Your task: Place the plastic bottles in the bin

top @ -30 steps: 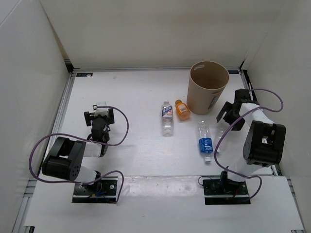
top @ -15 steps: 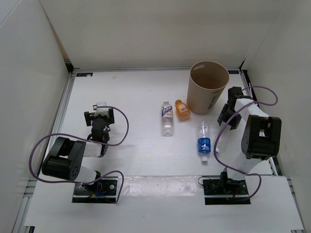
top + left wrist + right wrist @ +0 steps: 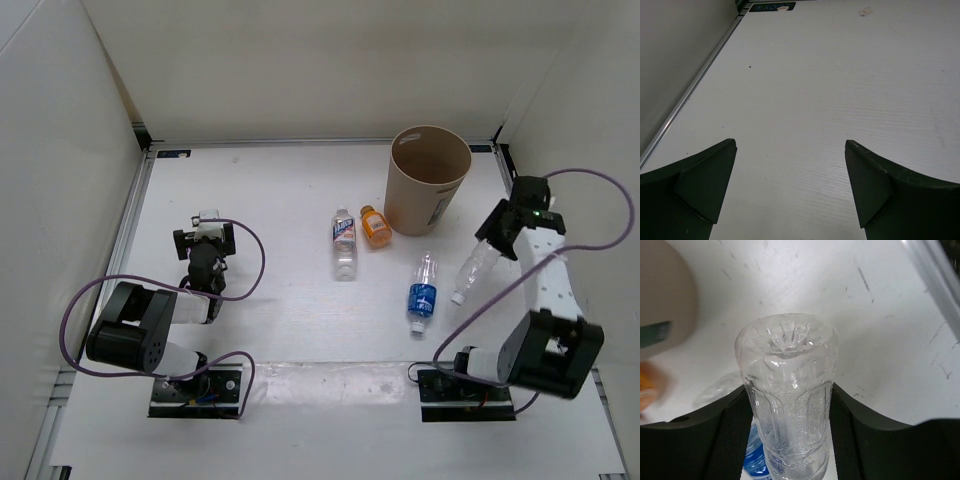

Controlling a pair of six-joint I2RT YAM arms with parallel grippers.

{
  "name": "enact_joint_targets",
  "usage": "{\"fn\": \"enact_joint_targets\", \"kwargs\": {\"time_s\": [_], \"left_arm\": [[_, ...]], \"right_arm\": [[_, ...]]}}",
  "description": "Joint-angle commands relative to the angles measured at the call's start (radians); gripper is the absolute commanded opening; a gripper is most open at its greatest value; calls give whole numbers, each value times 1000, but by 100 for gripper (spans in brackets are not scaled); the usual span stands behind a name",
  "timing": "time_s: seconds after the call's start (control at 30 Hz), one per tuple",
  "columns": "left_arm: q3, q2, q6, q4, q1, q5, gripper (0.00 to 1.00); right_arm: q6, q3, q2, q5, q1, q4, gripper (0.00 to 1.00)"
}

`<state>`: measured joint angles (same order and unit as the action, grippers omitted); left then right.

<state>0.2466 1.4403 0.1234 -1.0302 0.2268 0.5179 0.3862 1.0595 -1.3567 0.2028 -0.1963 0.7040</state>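
My right gripper (image 3: 503, 228) is shut on a clear plastic bottle (image 3: 476, 266) and holds it off the table, right of the tan bin (image 3: 428, 180), cap end hanging toward the near side. In the right wrist view the bottle's base (image 3: 786, 365) sits between my fingers (image 3: 732, 440), with the bin's wall (image 3: 662, 295) at upper left. A blue-label bottle (image 3: 423, 291), a white-and-blue-label bottle (image 3: 344, 243) and a stubby orange bottle (image 3: 375, 226) lie on the table. My left gripper (image 3: 205, 226) is open and empty at the left; it also shows in the left wrist view (image 3: 790, 145).
White walls enclose the table on the left, back and right. A metal rail (image 3: 137, 215) runs along the left edge. The right arm's purple cable (image 3: 600, 215) loops beside the right wall. The arm bases (image 3: 195, 385) stand at the near edge.
My right arm has swung up and to the right, lifting the clear bottle off the table. The blue-label bottle has shifted slightly. The left arm has not moved.
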Motion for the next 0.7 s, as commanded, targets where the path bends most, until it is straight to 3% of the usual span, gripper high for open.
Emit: {"fn": "enact_joint_targets", "kwargs": {"time_s": [0.0,0.2,0.4,0.43,0.67], "left_arm": [[5,-9,1,-16,5,16,100],[5,-8,2,-18,5,17,100],[3,-8,-2,-21,6,17,100],[2,-8,1,-19,8,18,100],[3,-9,1,-21,6,18,100]], "right_arm": [[3,98,146,-31,-29,64,0],[17,302,251,43,26,130,0],[-47,338,392,191,190,-50,0],[-53,352,390,199,240,-70,0],[-107,516,294,156,285,-170,0]]}}
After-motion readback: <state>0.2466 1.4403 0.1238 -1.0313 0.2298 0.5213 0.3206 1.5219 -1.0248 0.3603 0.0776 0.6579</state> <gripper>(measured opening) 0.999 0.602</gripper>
